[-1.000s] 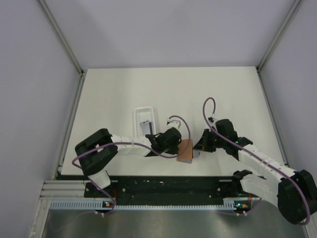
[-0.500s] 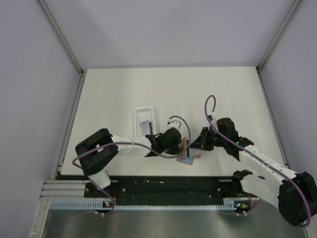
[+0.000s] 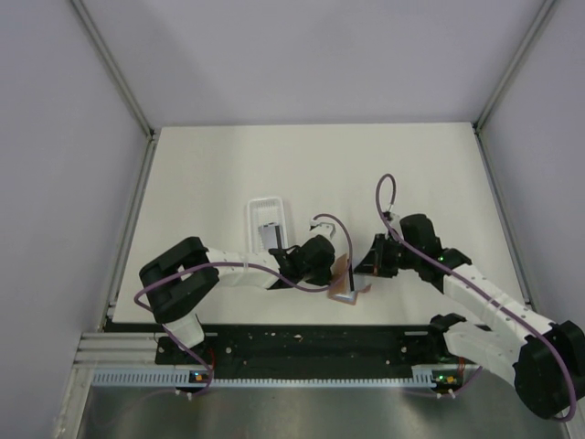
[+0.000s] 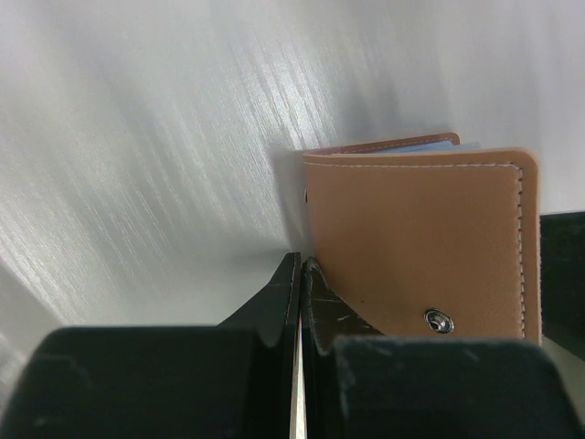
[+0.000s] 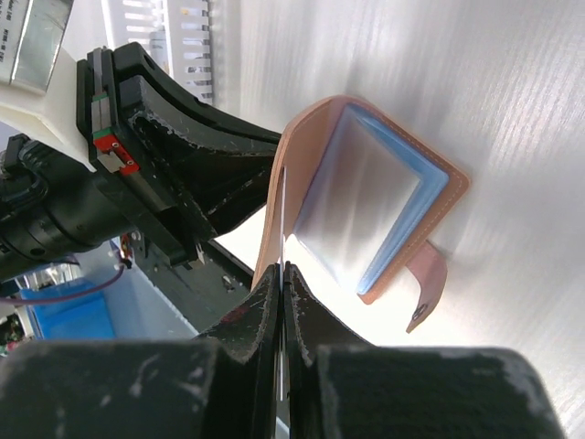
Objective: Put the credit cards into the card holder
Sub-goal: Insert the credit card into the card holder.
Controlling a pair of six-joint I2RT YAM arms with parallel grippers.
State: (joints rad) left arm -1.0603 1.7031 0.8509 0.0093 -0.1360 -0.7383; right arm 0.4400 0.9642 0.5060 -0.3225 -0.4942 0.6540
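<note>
A white table fills the floor of a booth with pale lilac-grey walls and slim aluminium posts running up its corners. At the near edge a black rail carries both arm bases, with a brushed metal plate in front of it.

A white tray lies left of centre, and a grey credit card with a dark stripe rests inside it.

The card holder sits near the table's front edge, between the two grippers. It is open: its orange-brown cover stands up on edge and the pale blue-grey inside faces the right wrist camera. Its snap tab sticks out from the edge and curls up.

The left gripper has its fingers pressed together, with the tips at the lower left corner of the cover. Whether they pinch the leather cannot be told.

The right gripper is clamped on a second credit card. That card is seen edge-on as a thin pale line and reaches up along the inner face of the raised cover.

A metal stud shows on the cover's outer face.

A red tab sits on the left gripper's body. Any print on it is too small to read.
</note>
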